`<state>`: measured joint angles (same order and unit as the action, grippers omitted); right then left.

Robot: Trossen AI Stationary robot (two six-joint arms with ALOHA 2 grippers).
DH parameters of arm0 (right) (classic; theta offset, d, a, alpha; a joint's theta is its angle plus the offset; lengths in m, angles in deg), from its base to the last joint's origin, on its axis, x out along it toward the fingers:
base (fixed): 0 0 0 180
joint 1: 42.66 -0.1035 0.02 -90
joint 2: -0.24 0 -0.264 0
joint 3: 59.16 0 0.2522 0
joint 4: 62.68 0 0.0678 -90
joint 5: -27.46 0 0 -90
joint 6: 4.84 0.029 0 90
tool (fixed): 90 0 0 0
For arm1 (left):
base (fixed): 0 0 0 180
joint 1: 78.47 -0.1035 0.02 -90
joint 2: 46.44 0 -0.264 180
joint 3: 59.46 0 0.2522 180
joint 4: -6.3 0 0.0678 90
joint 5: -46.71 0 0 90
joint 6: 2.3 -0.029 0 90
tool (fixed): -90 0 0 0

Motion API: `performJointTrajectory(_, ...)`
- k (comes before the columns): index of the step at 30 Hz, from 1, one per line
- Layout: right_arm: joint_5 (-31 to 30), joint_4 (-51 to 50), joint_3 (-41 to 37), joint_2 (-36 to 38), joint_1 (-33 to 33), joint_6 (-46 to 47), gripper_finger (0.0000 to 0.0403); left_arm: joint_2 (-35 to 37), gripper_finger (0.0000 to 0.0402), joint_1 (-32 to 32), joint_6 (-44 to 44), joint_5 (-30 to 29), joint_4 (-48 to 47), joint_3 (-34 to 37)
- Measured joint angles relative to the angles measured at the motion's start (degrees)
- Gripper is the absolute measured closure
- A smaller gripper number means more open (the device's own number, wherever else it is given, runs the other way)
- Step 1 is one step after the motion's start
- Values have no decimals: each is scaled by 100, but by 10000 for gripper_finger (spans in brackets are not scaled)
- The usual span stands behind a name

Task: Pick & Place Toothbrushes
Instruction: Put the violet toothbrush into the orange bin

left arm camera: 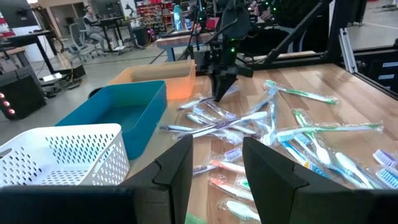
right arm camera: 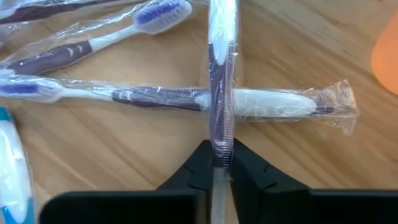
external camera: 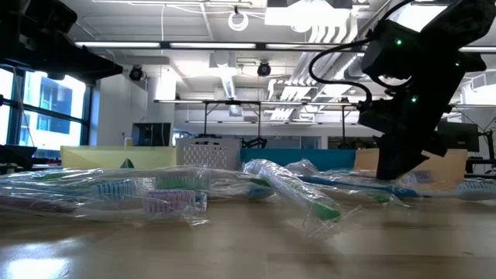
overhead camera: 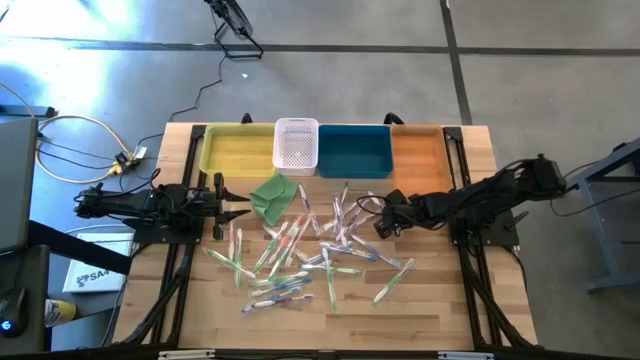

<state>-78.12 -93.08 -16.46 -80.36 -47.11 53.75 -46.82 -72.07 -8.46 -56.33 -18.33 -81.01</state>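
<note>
From above, we see the wooden tabletop (overhead camera: 420, 310) with the toothbrushes (overhead camera: 300, 255) scattered in a loose heap across its middle, all in clear wrappers. Along the far edge sit a yellow bin (overhead camera: 237, 152), a white mesh basket (overhead camera: 296, 144), a teal bin (overhead camera: 354, 150) and an orange bin (overhead camera: 418, 150), and a folded green cloth (overhead camera: 273, 195) lies just in front of them. The left pincer (overhead camera: 232, 208) hangs at the pile's left edge beside the cloth, and the right pincer (overhead camera: 380, 222) is down at the heap's right side. At table level, we look through crinkled wrappers, a green-handled brush (external camera: 310, 203) nearest us, and the right arm (external camera: 411, 93) drops in on the right, its tip buried among the wrappers. Through the left wrist camera, we see the left pincer (left arm camera: 217, 165) with its fingers (left arm camera: 267, 168) standing apart and nothing between them, and the right pincer (left arm camera: 221, 93) farther off, planted on the pile near the orange bin (left arm camera: 155, 84). Through the right wrist camera, the right pincer (right arm camera: 216, 171) is clamped on a purple-and-white toothbrush (right arm camera: 221, 81) that lies crosswise over another wrapped brush (right arm camera: 186, 99) on the wood.
</note>
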Motion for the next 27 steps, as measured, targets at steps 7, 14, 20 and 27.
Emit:
performJointTrajectory(7,404,-304,-27,679,-11,21,383,0,265,-2,2,-2,2,0)
performJointTrajectory(14,440,-431,-25,1693,-9,-16,383,1,265,-1,2,-22,6,0)
performJointTrajectory(20,362,-419,-19,2619,-9,-85,383,1,265,-1,2,-22,33,0)
performJointTrajectory(27,-130,-228,120,3435,-9,-532,383,0,265,0,2,-20,39,0)
